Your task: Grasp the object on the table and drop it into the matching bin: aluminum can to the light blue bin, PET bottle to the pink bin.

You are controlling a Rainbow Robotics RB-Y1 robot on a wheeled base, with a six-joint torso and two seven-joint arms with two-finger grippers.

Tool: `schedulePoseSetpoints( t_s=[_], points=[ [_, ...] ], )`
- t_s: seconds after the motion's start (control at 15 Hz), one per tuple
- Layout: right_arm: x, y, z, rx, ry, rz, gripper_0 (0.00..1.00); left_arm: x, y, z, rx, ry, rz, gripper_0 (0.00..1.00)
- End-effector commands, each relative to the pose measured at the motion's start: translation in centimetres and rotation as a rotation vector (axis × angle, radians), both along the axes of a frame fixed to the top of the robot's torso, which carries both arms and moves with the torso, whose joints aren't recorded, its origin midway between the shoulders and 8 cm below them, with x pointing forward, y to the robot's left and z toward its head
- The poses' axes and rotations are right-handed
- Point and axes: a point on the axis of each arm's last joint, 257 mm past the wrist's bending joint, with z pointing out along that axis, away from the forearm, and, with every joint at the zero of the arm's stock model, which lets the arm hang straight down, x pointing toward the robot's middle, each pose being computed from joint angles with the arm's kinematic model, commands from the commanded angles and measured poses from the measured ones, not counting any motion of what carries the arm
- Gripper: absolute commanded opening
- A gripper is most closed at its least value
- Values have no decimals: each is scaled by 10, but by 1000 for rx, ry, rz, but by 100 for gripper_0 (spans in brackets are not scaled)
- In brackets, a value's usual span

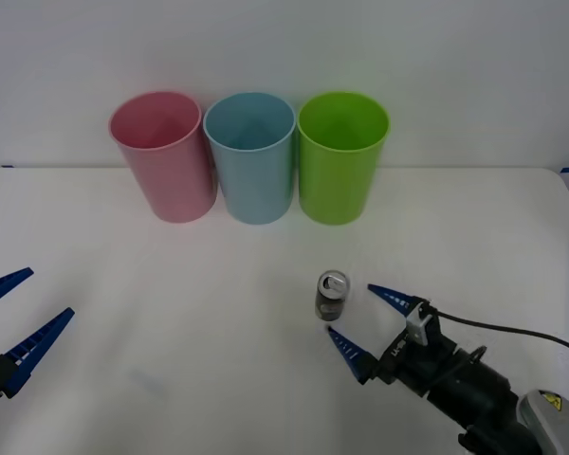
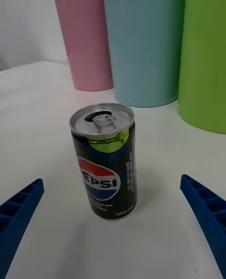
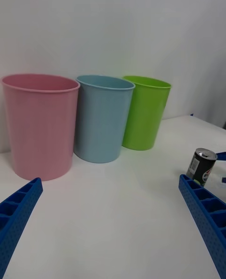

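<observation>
Can: the aluminum can (image 1: 331, 295) stood upright on the table (image 1: 218, 360), in front of the bins and well apart from them.
Right gripper: our right gripper (image 1: 363, 322) sat low just beside the can, fingers spread wide, nothing held.
Left gripper: our left gripper (image 1: 12, 320) waited spread and empty at the table's left edge.
Risk: we judged a lopsided closing could tip or shove the light can away.
Surroundings: the light blue bin (image 1: 252, 156) stood between the pink bin (image 1: 164, 154) and a green bin (image 1: 341, 156), rims nearly touching; a drop off-centre could land in a neighbour.
</observation>
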Motion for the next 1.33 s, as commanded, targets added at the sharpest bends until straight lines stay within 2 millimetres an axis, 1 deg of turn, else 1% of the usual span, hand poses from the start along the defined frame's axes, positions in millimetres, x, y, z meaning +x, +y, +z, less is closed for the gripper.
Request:
schedulePoseSetpoints(
  t_s=[0.07,0.6,0.8,0.93,1.2,1.33],
  points=[
    [8,10,0,-11,-6,-19,100,0,0,0,0,0,0,100],
    [22,31,-3,-43,-6,-47,100,0,0,0,0,0,0,100],
    [27,39,-10,-53,8,-41,100,0,0,0,0,0,0,100],
    [34,43,-13,-58,12,-33,100,0,0,0,0,0,0,100],
    [45,54,-14,-57,12,-36,100,0,0,0,0,0,0,100],
    [47,57,-12,-58,6,-37,100,0,0,0,0,0,0,100]
  ],
)
